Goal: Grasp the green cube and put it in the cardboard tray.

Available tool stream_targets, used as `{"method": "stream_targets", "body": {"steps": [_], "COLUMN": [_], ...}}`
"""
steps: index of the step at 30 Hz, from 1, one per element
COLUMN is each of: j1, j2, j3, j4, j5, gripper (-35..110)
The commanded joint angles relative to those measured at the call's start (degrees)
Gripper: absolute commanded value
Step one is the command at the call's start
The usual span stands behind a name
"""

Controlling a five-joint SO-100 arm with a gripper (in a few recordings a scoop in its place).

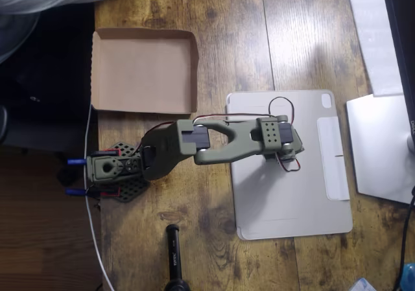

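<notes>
Cardboard tray (144, 70) sits at about ten o'clock on my overhead view, flat on the wooden worktop (227, 19), inside plain and bare. My olive arm (220, 142) reaches from its base at eight o'clock out toward three, over the grey tablet cover (292, 203). The claw is under the wrist, so I can't tell how its jaws stand, and I can't make out the green cube.

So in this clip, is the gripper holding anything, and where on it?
It cannot be told. The olive arm reaches out over the grey tablet cover and hides its own gripper from above. The cardboard tray lies empty.
</notes>
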Motion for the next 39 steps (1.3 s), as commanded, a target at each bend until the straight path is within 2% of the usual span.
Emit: {"method": "stream_targets", "body": {"steps": [1,11,22,27,39], "j1": [1.41,0.97,-5.27,-12.04,-32.87], "j2": [2.9,5.89,14.06,15.64,25.4], "j3": [0.62,-2.11,-6.33,-10.02,-13.01], "j4": [0.62,0.88,11.87,22.41,37.44], "j5": [-0.62,-0.44,1.85,4.39,9.05], "gripper": [9,10,12,12,16]}}
